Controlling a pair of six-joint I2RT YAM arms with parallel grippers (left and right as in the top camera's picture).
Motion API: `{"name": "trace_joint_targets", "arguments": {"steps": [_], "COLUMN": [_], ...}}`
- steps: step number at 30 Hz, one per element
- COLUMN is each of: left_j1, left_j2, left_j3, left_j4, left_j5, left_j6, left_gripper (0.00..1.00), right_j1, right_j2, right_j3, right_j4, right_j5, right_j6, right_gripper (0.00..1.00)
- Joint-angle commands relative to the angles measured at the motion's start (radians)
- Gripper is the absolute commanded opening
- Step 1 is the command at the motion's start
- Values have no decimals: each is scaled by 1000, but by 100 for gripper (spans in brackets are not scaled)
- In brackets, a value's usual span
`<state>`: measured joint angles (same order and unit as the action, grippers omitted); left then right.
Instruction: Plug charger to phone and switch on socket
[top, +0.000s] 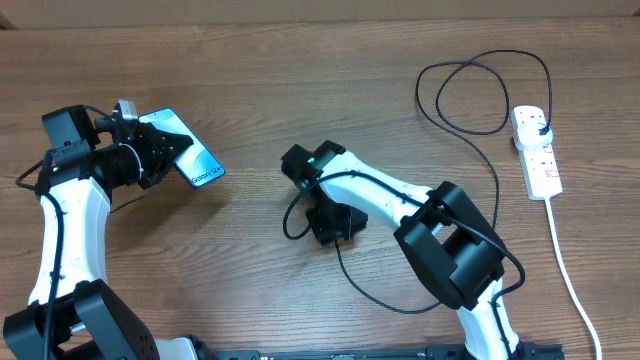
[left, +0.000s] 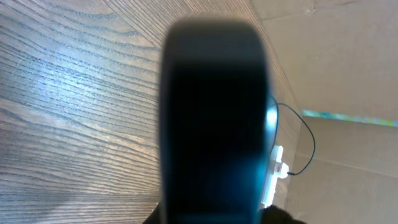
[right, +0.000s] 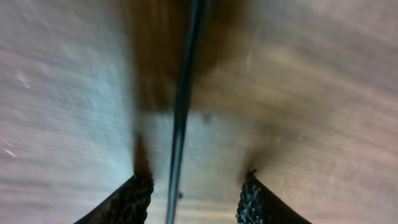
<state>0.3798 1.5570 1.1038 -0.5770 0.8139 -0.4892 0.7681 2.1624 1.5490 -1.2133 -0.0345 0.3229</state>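
Where phone (top: 190, 150) is gripped, screen lettering legible

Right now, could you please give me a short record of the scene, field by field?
phone: gripped by the left gripper, screen showing from above
charger: white plug sits in the socket; cable trails over the table; its tip is out of sight
right gripper: open, cable running between its fingers, unclamped
socket: lies at the table's far right
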Motion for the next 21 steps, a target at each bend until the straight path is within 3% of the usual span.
{"name": "trace_joint_targets", "arguments": {"steps": [1,6,12,21], "left_j1": [2,2,2,2], "left_j2": [-27,-27,-27,-27], "left_j3": [11,11,11,11], "left_j4": [3,1,1,1], "left_j5": [17,17,17,17], "left_j6": [26,26,26,26], "left_gripper": [7,8,8,9], "right_j1": [-32,-62,-68,-68], "right_j2": [8,8,8,8], "right_j3": [0,0,0,-1], "right_j4": [65,149,241,250], "right_j5": [29,6,4,4], "right_j6": [43,45,49,51], "right_gripper": [49,46,31,18]}}
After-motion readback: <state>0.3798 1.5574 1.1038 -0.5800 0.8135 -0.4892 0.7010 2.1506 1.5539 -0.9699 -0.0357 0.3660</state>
